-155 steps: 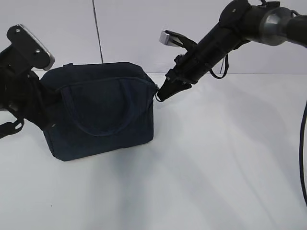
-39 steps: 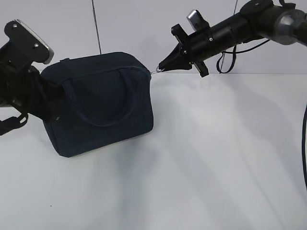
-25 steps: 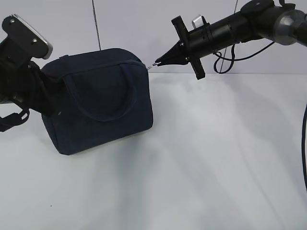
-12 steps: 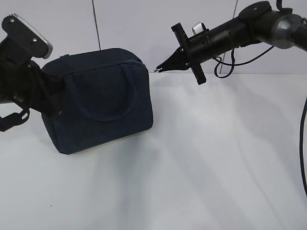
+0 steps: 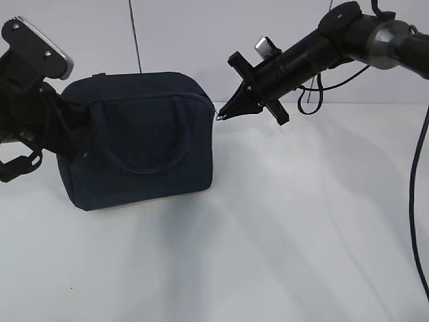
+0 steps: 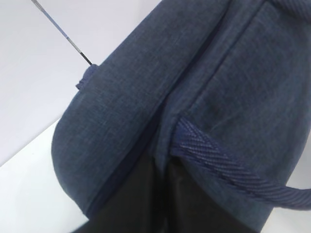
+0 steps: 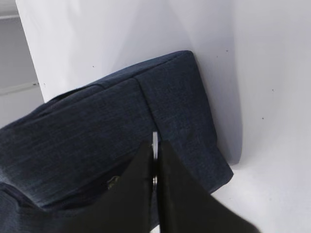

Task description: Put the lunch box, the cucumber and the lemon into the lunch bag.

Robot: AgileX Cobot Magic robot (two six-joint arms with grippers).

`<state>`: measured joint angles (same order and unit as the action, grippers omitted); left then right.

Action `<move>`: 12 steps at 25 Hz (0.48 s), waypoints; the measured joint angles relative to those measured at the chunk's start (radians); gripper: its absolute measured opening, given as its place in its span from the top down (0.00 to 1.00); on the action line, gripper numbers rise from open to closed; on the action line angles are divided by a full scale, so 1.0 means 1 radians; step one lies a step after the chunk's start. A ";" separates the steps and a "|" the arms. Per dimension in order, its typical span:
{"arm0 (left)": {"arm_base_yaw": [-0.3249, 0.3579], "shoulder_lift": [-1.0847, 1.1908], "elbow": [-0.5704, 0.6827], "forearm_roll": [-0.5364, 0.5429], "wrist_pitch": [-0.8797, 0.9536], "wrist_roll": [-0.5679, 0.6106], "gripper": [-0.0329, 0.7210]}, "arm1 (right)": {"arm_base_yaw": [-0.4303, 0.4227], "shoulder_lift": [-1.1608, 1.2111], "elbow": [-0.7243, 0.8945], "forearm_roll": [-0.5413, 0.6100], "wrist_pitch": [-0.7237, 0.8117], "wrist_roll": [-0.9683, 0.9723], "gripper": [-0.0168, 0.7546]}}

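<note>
The dark navy lunch bag (image 5: 141, 144) stands on the white table with its handle (image 5: 137, 134) facing me. My left gripper (image 5: 72, 149) is at the bag's left end; in the left wrist view its dark fingers (image 6: 146, 199) are shut on a fold of the bag's fabric (image 6: 194, 73) beside the handle strap (image 6: 228, 170). My right gripper (image 5: 222, 114) is at the bag's upper right corner, shut on the metal ring pull (image 7: 154, 141) of the zipper, over the bag (image 7: 97, 136). The lunch box, the cucumber and the lemon are out of view.
The white table (image 5: 301, 221) runs to the right and front of the bag. A white wall with a thin dark vertical line (image 5: 134, 33) stands behind. The right arm's cable (image 5: 421, 201) hangs along the right edge.
My right gripper, still on the ring pull, has moved up and then partly back down at the bag's upper right corner. The bag has settled from tilted to more level. The left gripper keeps its hold.
</note>
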<state>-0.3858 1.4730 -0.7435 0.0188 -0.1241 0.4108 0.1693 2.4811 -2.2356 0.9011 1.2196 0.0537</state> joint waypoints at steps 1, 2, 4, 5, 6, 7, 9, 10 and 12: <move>0.000 0.000 0.000 0.000 0.000 0.000 0.94 | 0.002 0.000 0.000 -0.004 0.000 -0.014 0.95; 0.000 0.000 0.000 -0.002 0.000 0.000 0.94 | 0.003 0.000 0.000 -0.006 0.000 -0.029 0.95; -0.004 0.000 0.000 -0.019 0.000 0.000 0.94 | 0.003 0.000 0.000 -0.012 0.000 -0.060 0.95; -0.012 0.000 0.000 -0.035 0.000 0.000 0.94 | 0.003 0.000 0.000 -0.016 0.000 -0.076 0.95; -0.023 0.000 0.000 -0.044 0.002 0.000 0.94 | 0.003 0.000 -0.002 -0.018 0.000 -0.092 0.95; -0.035 0.000 0.000 -0.050 0.002 0.000 0.94 | 0.003 0.000 -0.004 -0.025 0.000 -0.106 0.95; -0.078 0.000 0.000 -0.055 0.004 0.000 0.94 | 0.003 0.000 -0.011 -0.034 0.000 -0.121 0.95; -0.099 0.000 0.000 -0.060 0.005 0.000 0.94 | 0.003 0.000 -0.011 -0.036 -0.007 -0.125 0.95; -0.155 0.000 0.000 -0.078 0.008 0.000 0.94 | 0.003 0.000 -0.013 -0.036 -0.026 -0.133 0.95</move>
<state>-0.5412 1.4730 -0.7435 -0.0597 -0.1159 0.4108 0.1728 2.4811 -2.2488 0.8651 1.1932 -0.0792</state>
